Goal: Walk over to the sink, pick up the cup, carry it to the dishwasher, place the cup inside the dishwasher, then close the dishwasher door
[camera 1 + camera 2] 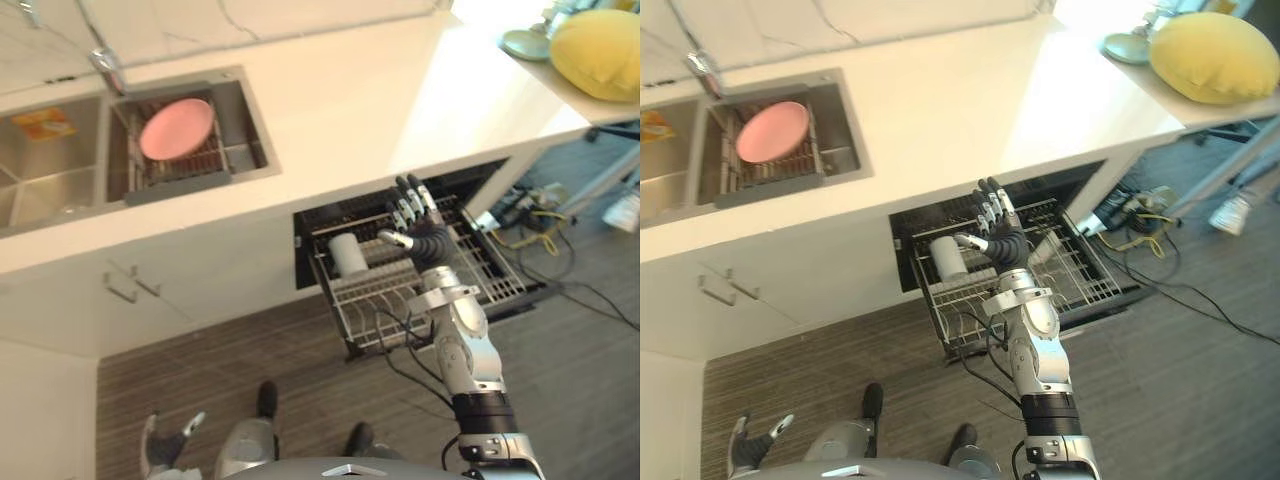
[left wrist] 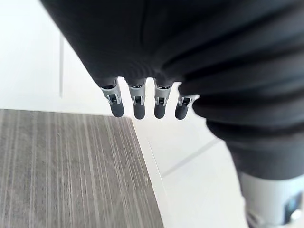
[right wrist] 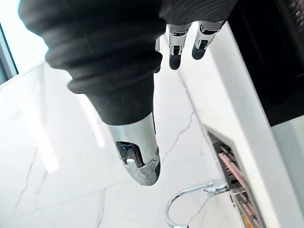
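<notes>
our right hand (image 1: 422, 235) hangs over the pulled-out dishwasher rack (image 1: 365, 302), its fingers (image 1: 405, 208) released and straight, grasping nothing. the cup (image 1: 348, 255) stands upright in the rack, just beside the thumb. our left hand (image 2: 138, 105) hangs low by the floor, fingers relaxed. beyond the fingers, a pink plate (image 1: 176, 128) lies in the sink (image 1: 248, 125) of the desk (image 1: 380, 110).

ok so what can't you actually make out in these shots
- Whether the right hand touches the cup: in the eye views they sit close, and any gap is too small to judge.
- Middle of the rack: eye views, covered by that hand and its arm.
- Yellow rounded thing on the counter: cut off by the picture edge.
- Orange item in the sink: too small to identify.
</notes>
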Controlling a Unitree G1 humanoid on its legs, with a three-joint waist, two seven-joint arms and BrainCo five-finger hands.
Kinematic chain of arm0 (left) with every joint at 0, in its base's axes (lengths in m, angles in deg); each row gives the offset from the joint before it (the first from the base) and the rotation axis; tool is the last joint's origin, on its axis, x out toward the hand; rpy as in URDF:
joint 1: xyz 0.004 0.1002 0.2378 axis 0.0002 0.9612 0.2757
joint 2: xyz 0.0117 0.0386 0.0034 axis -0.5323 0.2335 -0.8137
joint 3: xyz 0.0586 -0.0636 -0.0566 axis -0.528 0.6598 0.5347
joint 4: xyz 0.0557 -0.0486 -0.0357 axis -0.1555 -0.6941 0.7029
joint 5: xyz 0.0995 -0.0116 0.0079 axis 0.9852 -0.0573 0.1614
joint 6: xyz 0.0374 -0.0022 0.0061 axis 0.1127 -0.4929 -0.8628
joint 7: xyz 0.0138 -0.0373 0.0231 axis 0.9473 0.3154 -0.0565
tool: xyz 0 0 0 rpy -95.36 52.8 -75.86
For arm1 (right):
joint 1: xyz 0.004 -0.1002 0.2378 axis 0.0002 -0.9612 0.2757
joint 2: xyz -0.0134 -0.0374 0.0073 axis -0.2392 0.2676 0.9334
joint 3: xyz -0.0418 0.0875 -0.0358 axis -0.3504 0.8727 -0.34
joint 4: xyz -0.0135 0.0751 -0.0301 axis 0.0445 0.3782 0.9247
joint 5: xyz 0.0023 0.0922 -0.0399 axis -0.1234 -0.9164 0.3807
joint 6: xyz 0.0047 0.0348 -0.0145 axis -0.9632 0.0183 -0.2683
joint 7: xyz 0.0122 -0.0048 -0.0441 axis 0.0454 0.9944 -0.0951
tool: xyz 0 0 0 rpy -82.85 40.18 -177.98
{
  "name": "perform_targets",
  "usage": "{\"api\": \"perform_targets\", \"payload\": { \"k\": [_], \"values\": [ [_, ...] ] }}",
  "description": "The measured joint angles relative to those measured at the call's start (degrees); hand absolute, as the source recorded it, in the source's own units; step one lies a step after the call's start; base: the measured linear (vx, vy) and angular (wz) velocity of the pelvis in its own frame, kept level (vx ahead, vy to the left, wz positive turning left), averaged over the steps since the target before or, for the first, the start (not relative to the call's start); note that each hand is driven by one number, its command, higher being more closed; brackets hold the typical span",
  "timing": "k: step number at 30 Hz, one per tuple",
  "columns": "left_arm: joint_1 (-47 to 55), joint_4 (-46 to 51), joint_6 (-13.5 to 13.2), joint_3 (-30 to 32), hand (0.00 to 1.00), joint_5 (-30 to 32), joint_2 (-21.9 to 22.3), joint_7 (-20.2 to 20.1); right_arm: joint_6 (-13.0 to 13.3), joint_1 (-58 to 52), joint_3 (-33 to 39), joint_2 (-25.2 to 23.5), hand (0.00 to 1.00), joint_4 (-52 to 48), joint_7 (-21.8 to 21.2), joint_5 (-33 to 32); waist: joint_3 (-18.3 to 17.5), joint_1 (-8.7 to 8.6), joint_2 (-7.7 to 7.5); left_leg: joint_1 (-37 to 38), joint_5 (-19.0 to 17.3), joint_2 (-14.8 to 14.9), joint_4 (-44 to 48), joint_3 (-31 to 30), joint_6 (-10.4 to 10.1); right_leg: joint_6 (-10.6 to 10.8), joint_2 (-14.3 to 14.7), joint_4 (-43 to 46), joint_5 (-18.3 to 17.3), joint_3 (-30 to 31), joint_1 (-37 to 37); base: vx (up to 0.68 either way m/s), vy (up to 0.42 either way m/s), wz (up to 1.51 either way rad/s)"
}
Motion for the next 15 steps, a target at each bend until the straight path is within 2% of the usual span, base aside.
{"api": "perform_targets", "payload": {
  "k": [1,2,4,5,6,7,8,9,10,11,12,13,14,15],
  "values": [
    [0.1,-0.7,-0.2,1.5,0.00,-0.6,0.7,-0.3,0.0,0.0,0.8,0.8,0.00,-0.4,0.0,-0.1,0.0,-0.06,-0.01,-1.0,-1.2,0.9,4.2,2.8,1.4,0.7,-1.1,0.9,-0.4,-0.5,0.4,0.05,0.176,0.88],
    [1.1,-2.0,-0.3,3.5,0.00,-1.0,1.7,-0.6,0.1,0.0,2.3,2.6,0.00,-0.9,0.2,-0.5,-0.3,-0.02,1.15,-2.0,-1.6,0.9,9.7,4.7,0.7,2.1,-3.5,3.8,-1.5,-1.4,1.2,0.05,0.221,0.63],
    [4.2,-2.2,-0.9,5.1,0.00,-0.7,2.5,-0.5,0.0,-0.3,4.5,3.5,0.00,-1.6,0.2,-1.3,-0.6,-0.52,0.69,-0.3,-1.2,-2.6,9.8,2.8,0.4,2.9,-6.0,6.0,-3.2,-1.0,2.5,0.01,0.228,0.61],
    [5.5,-2.3,-1.2,6.2,0.00,0.2,2.4,-0.3,0.2,-1.6,6.0,3.7,0.00,-3.6,0.1,-3.5,-1.0,-1.04,-0.71,1.4,-0.2,-5.6,3.6,-0.8,-2.8,4.0,-8.5,5.9,-3.6,-2.5,3.4,-0.01,0.269,0.77],
    [5.1,-2.7,-1.3,7.5,0.00,1.1,3.0,0.0,0.4,-2.3,7.6,2.8,0.00,-4.6,0.1,-5.0,-1.1,-1.70,-1.30,2.2,-4.8,-4.7,8.2,-1.1,2.5,5.6,-10.5,6.7,-2.5,-4.4,3.8,0.00,0.245,0.70],
    [5.3,-2.8,-1.3,7.6,0.00,1.2,3.1,0.1,0.4,-2.8,8.4,2.4,0.00,-4.7,0.1,-5.5,-1.0,-1.61,-1.61,1.8,-7.3,-3.3,11.2,-0.7,1.8,6.0,-11.2,7.2,-2.2,-4.4,3.8,0.00,0.173,0.48],
    [5.7,-2.7,-1.3,7.6,0.00,1.8,3.5,0.1,0.4,-3.4,8.8,1.9,0.00,-5.4,0.2,-5.6,-1.1,-1.94,-1.45,2.2,-9.2,0.6,13.5,-0.5,-1.6,7.1,-11.5,7.1,-1.1,-4.4,4.0,-0.04,0.220,0.25],
    [5.4,-2.8,-1.2,7.6,0.00,2.1,4.0,0.1,0.4,-4.4,8.9,1.6,0.00,-5.6,0.3,-5.6,-1.0,-2.35,-1.75,2.2,-10.7,2.0,13.6,0.1,-4.8,8.0,-12.3,6.6,0.4,-4.4,4.1,-0.04,0.203,0.26],
    [4.6,-2.6,-1.1,7.7,0.00,2.1,4.0,0.1,0.3,-5.1,9.0,1.0,0.00,-5.6,0.6,-5.5,-0.8,-2.18,-2.50,1.9,-10.5,0.7,13.6,0.3,-4.4,7.6,-13.3,5.9,1.4,-4.4,4.2,-0.10,0.386,0.26],
    [3.2,-1.7,-1.1,7.5,0.00,2.1,3.5,0.0,-0.1,-5.7,8.7,-0.9,0.00,-5.8,1.3,-5.3,-0.9,-2.24,-4.05,0.7,-10.6,-2.0,12.6,0.2,-3.5,6.2,-15.1,4.4,2.4,-4.5,4.0,-0.08,0.278,0.29],
    [2.2,-1.5,-1.1,7.4,0.00,2.2,3.1,-0.1,-0.1,-5.9,8.6,-1.7,0.00,-5.8,1.9,-5.2,-0.5,-2.58,-4.44,-0.1,-10.9,-2.8,12.6,0.2,-2.9,5.7,-15.7,3.6,2.7,-4.5,3.9,-0.08,0.360,0.49],
    [-0.4,-1.2,-0.7,7.3,0.00,3.6,2.5,-0.5,-0.2,-6.7,8.6,-2.5,0.00,-5.9,3.3,-4.4,-0.8,-2.81,-6.30,-0.9,-11.3,-3.4,12.9,1.8,-2.3,4.2,-16.1,2.6,3.5,-4.7,4.0,-0.02,0.215,0.52],
    [-2.0,-0.3,0.0,7.3,0.00,5.4,2.0,-1.5,-0.3,-7.4,8.7,-2.7,0.00,-6.3,4.7,-4.4,-0.6,-2.48,-6.31,-1.9,-11.7,-3.4,14.5,2.6,-1.7,1.6,-16.2,3.4,2.9,-4.8,3.4,-0.02,0.186,0.37],
    [-2.6,-0.2,0.3,7.2,0.00,6.1,2.2,-1.9,-0.3,-7.7,8.6,-3.0,0.00,-6.9,5.0,-4.4,-0.5,-2.34,-6.13,-2.3,-12.1,-3.3,15.5,2.7,-1.0,0.2,-16.4,4.6,2.6,-4.4,2.9,-0.04,0.190,0.03]
  ]
}}
